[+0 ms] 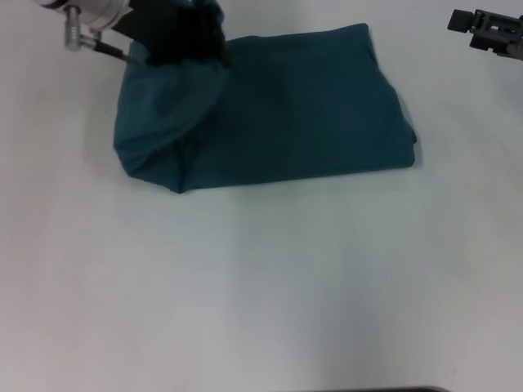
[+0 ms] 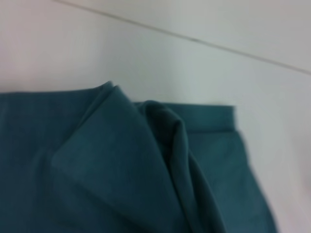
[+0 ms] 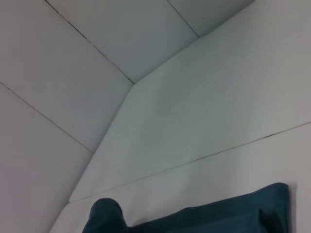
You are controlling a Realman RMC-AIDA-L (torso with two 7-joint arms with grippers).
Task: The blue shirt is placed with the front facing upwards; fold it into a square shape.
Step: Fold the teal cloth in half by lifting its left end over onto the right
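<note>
The blue shirt (image 1: 286, 114) lies folded into a rough rectangle on the white table, plain teal side up, with no lettering showing. Its left end is bunched and drawn up toward my left gripper (image 1: 186, 51), which sits at the shirt's far-left corner, shut on a fold of the cloth. The left wrist view shows that raised, creased fold of the blue shirt (image 2: 160, 141) close up. My right gripper (image 1: 490, 33) hangs at the far right, off the shirt and above bare table. The right wrist view catches only a far edge of the blue shirt (image 3: 228, 216).
The white table (image 1: 261, 294) stretches wide in front of the shirt. Seams between the white panels (image 3: 194, 160) run behind it.
</note>
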